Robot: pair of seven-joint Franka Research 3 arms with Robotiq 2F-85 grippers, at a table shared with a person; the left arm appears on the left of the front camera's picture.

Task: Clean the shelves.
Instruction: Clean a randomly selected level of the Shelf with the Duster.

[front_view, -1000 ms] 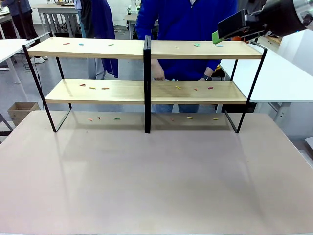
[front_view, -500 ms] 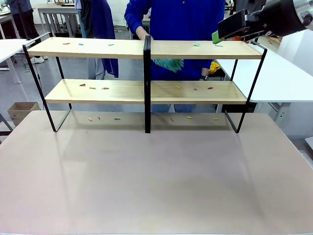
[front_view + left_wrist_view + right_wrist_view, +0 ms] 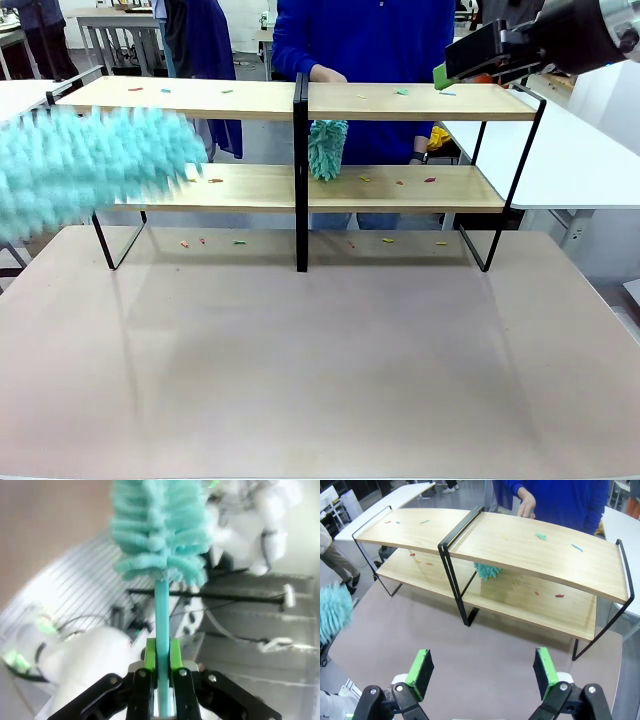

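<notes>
The shelves (image 3: 400,102) stand at the table's far side, two light-wood boards on a black frame, also seen from above in the right wrist view (image 3: 535,555). Small coloured scraps (image 3: 400,182) lie on both boards and on the table beneath. My left gripper (image 3: 162,662) is shut on the thin handle of a fluffy teal duster (image 3: 157,530), which shows as a blur at the left (image 3: 95,165). My right gripper (image 3: 482,672) hangs open and empty above the rack's right end (image 3: 442,73). The person's hand (image 3: 327,74) is behind the top board, holding a second teal duster (image 3: 326,148) that reaches down onto the lower board.
The beige table (image 3: 320,360) is bare in front of the rack. White tables stand to the right (image 3: 580,160) and far left (image 3: 20,95). Other people stand behind the rack's left half (image 3: 205,60).
My teal duster has swung into the front view from the left. The person's duster has dropped onto the lower board, and their hand now holds it from behind the top board. My right arm is still.
</notes>
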